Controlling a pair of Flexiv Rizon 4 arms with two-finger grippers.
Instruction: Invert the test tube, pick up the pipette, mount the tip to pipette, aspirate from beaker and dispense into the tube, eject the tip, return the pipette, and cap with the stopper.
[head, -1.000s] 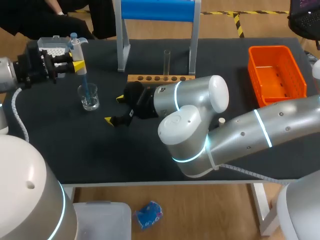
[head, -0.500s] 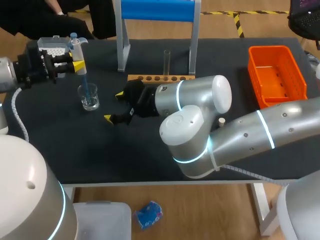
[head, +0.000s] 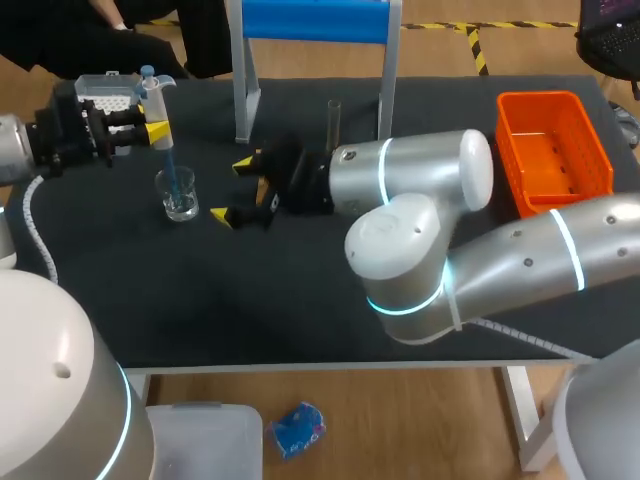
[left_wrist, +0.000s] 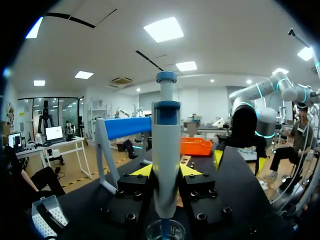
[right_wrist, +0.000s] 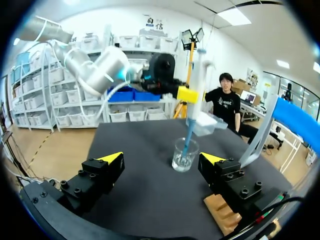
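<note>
Findings, left to right.

1. A tip box (head: 104, 92) sits at the far left corner of the table (head: 300, 300).
2. The left claw (head: 150, 130) is clamped on the pipette (head: 152, 100), both pads pressing the body from opposite sides. The pipette hangs upright, and its tip (head: 172, 180) reaches down into the beaker (head: 178, 196). I judge this to be the aspirating step.
3. The right claw (head: 238, 190) hangs just beside the beaker, spread wide and holding nothing.
4. The test tube (head: 333, 120) stands upright behind the right arm (its foot is hidden by the arm).
5. An orange basket (head: 553, 140) stands well apart at the right.

Risks.

- The beaker is light and unsecured, so a tip dragged against its wall on the way out could tilt or slide it.
- The open right claw is near enough that a small sideways move could knock the glass while the tip is inside.
- The right arm lies between the beaker and the tube, so a direct carry across may meet it.
- The tube mouth is narrow, and a slight misalignment would put liquid on the table.

Condition of items.

- Pipette: pale grey body, blue plunger knob, slim blue tip seated straight.
- Beaker: clear glass holding a shallow clear liquid; how deep the tip sits in it cannot be told.
</note>
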